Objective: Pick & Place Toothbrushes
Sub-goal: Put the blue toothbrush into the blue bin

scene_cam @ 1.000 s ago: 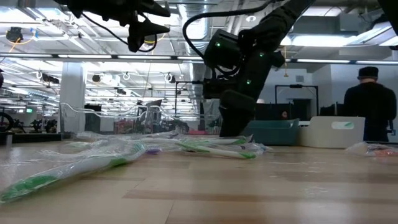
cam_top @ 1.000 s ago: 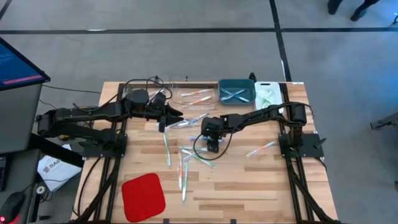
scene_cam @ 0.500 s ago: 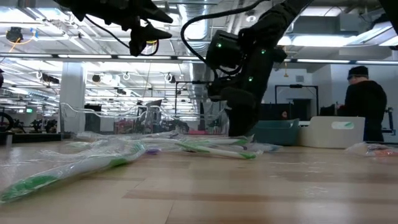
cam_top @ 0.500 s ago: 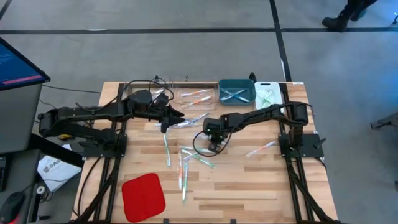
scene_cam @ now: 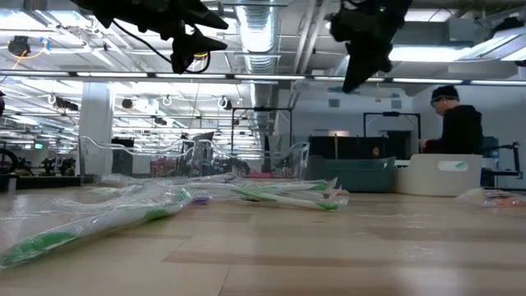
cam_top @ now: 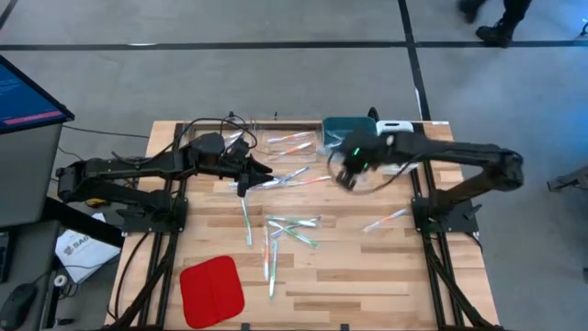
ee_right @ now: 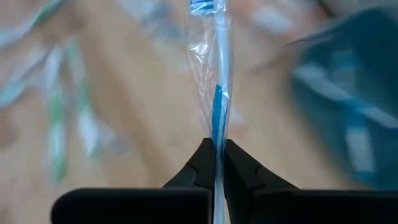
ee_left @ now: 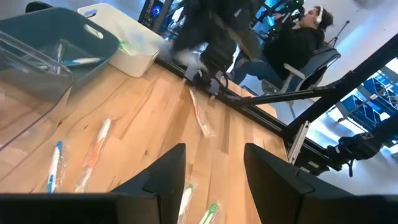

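Right gripper raised off the table, just beside the teal bin, fingers clenched on a blue toothbrush in clear wrap. Brush pinched near one end, running straight out past the fingertips, bristle end farthest from them. Nothing of the brush touching wood.

Left gripper hanging above the table's far left part, fingers released, parted with a clear gap, holding nothing. Beyond the fingertips: one orange-accent toothbrush on the wood straight ahead, a blue one and an orange one off to one side, green-accent ends just between the fingers. Teal bin farther out with two brushes inside, white bin next to it.

Loose toothbrush pile mid-table, well apart from both sets of fingers; single brush near the right arm's base. More brushes beside the teal bin.

Red pad at near edge, far from everything.

Person in dark clothes behind the table.
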Robot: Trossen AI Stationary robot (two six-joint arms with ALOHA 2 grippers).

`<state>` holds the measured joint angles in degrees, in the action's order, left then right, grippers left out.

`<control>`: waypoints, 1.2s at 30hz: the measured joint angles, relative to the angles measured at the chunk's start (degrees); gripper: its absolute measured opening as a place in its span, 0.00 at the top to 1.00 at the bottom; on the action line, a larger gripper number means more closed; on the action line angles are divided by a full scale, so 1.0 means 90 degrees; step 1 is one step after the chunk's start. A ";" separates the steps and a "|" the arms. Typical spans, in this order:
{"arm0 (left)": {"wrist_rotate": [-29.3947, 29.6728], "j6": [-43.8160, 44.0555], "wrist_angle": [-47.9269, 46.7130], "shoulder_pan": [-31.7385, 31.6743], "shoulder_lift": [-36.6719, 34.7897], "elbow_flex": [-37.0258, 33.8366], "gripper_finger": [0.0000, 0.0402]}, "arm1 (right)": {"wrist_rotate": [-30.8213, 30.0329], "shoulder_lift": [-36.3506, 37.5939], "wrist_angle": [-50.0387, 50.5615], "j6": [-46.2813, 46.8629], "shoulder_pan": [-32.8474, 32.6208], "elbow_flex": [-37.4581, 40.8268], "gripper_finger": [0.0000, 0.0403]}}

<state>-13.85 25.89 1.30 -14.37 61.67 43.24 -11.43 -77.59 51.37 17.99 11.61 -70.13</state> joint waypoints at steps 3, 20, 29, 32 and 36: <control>0.0046 -0.0002 0.0005 -0.0002 0.0000 0.0000 0.60 | -0.0079 0.0415 -0.0118 -0.0238 0.0744 -0.0003 1.00; 0.0713 0.0922 0.0019 -0.0002 0.0000 0.0000 0.60 | 0.1241 -0.1287 -0.0942 -0.4322 0.3907 -0.0007 1.00; 0.1161 0.1064 0.0019 0.0000 0.0000 0.0000 0.60 | 0.1809 -0.2059 -0.1680 -0.4339 0.4187 -0.0011 1.00; 0.1215 0.1064 0.0022 -0.0019 0.0000 0.0000 0.60 | 0.1813 -0.2303 -0.1611 -0.4473 0.4178 -0.0012 1.00; 0.1212 0.1064 0.0024 -0.0032 0.0000 0.0000 0.60 | 0.1830 -0.2590 -0.1551 -0.4567 0.4171 -0.0012 1.00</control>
<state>-2.94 35.46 1.52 -14.66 61.67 43.24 5.04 -100.90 37.41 -23.11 49.15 -70.24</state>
